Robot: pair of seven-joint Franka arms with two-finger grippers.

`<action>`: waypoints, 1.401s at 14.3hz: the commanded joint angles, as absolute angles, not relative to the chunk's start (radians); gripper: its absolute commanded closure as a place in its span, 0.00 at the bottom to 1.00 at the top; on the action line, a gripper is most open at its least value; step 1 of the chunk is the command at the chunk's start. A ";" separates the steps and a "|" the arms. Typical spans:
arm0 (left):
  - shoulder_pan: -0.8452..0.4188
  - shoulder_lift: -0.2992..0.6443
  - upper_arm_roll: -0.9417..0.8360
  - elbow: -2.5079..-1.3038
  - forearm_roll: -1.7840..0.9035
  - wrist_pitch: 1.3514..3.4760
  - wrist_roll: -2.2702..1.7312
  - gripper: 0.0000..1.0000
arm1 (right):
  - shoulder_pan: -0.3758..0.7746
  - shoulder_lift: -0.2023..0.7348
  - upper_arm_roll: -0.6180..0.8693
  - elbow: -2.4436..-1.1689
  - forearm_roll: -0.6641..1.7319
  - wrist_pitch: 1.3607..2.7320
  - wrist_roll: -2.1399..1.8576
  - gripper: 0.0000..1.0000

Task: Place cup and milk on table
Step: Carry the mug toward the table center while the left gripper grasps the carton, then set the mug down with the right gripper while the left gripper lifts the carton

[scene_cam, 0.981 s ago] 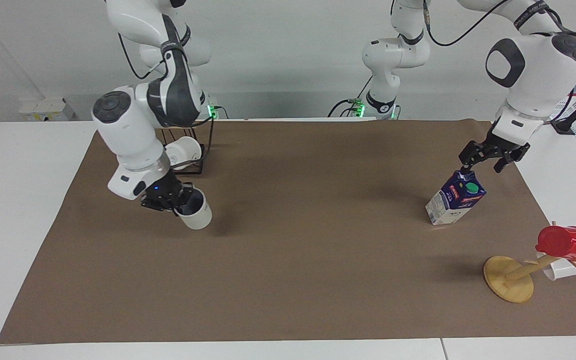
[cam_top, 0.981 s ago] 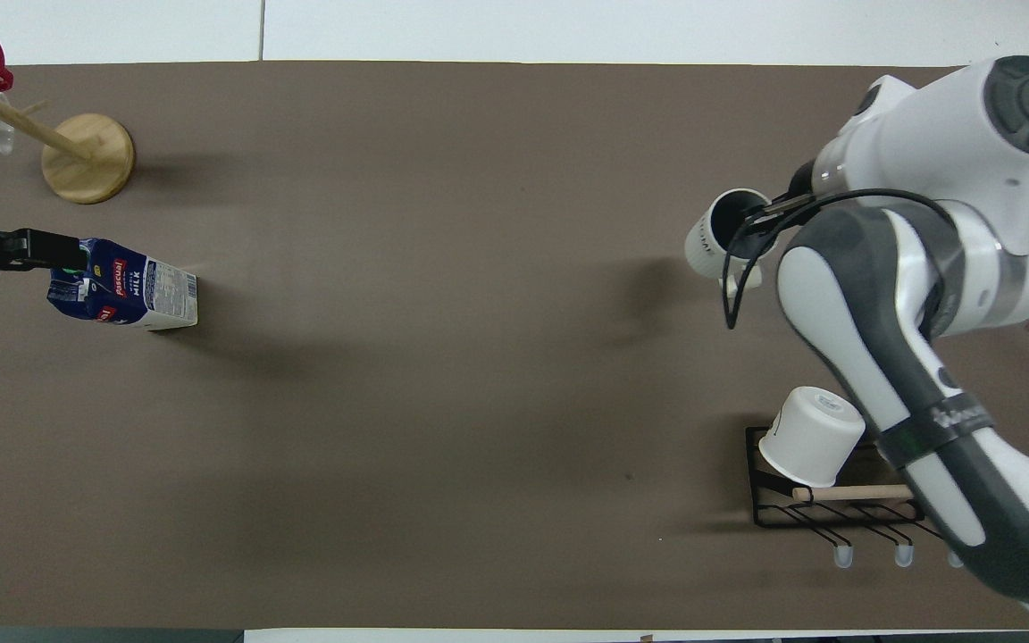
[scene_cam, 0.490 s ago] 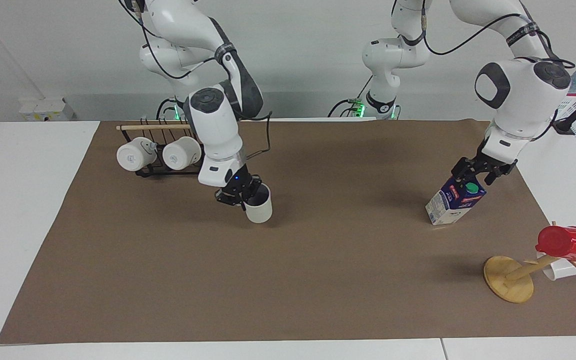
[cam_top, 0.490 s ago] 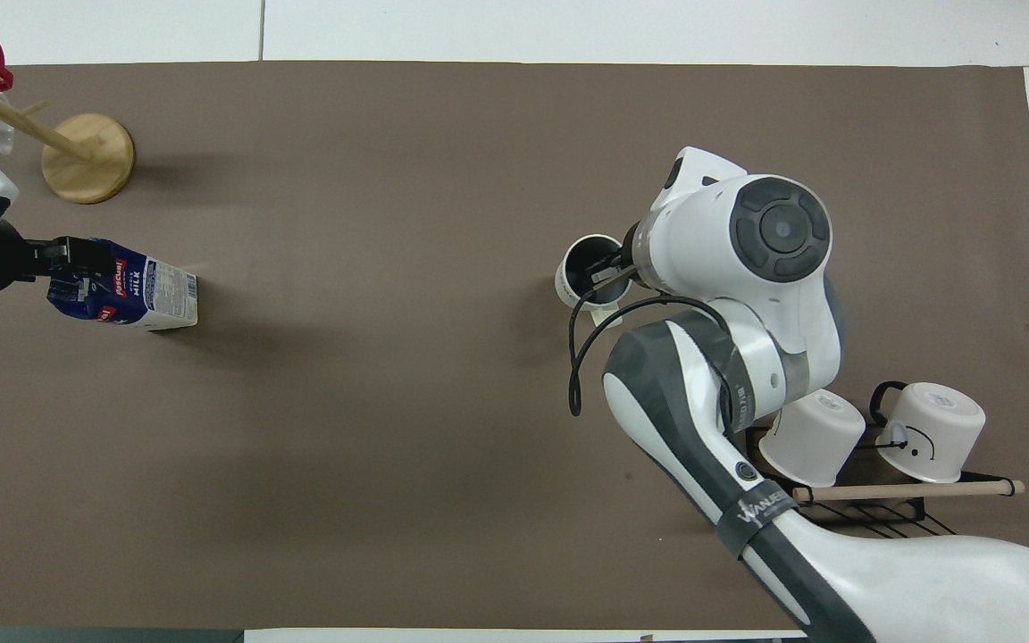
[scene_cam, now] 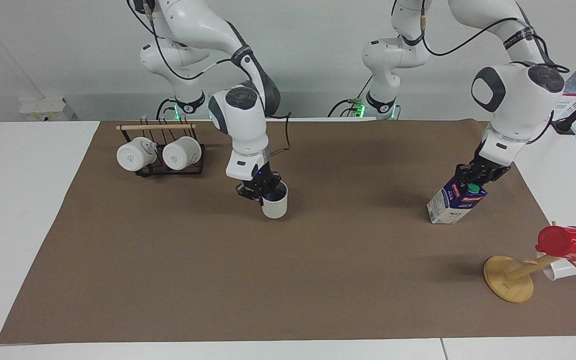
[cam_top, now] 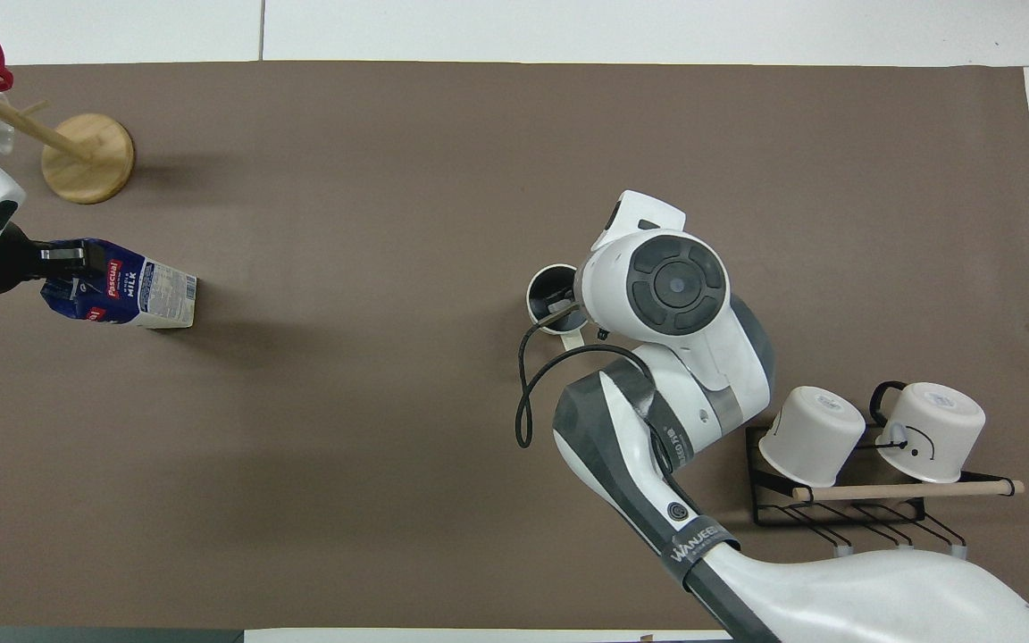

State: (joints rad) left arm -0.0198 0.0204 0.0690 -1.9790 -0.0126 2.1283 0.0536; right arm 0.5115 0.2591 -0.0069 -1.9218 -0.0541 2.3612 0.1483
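The cup (scene_cam: 274,204), off-white with a grey inside, hangs upright low over the middle of the brown paper on the table (scene_cam: 288,280). My right gripper (scene_cam: 262,189) is shut on its rim. I cannot tell whether its base touches the paper. In the overhead view the cup (cam_top: 550,293) shows beside the right wrist, which hides most of the fingers. The milk (scene_cam: 454,202), a blue and white carton with a green cap, stands upright on the paper at the left arm's end. My left gripper (scene_cam: 472,176) is closing on its top ridge. From above, the milk (cam_top: 135,290) sticks out from that gripper (cam_top: 59,259).
A black wire rack (scene_cam: 168,167) with two white mugs lies close to the right arm's base. A wooden mug tree (scene_cam: 509,279) holding a red cup (scene_cam: 565,243) and a white mug stands farther from the robots than the milk.
My right arm has carried the cup from beside the rack toward the table's middle. My left gripper has come down onto the carton's top and is closing.
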 commanded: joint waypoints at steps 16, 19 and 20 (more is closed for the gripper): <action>-0.610 0.155 0.041 -1.701 0.129 2.014 -0.833 1.00 | 0.394 0.152 -0.011 -1.889 -0.066 2.268 0.179 0.00; -0.682 0.237 0.041 -1.640 0.179 2.006 -0.929 1.00 | 0.355 0.091 -0.017 -1.870 -0.064 2.165 0.186 0.00; -0.689 0.248 0.041 -1.622 0.183 2.009 -0.946 1.00 | 0.333 0.063 -0.018 -1.870 -0.064 2.136 0.187 0.00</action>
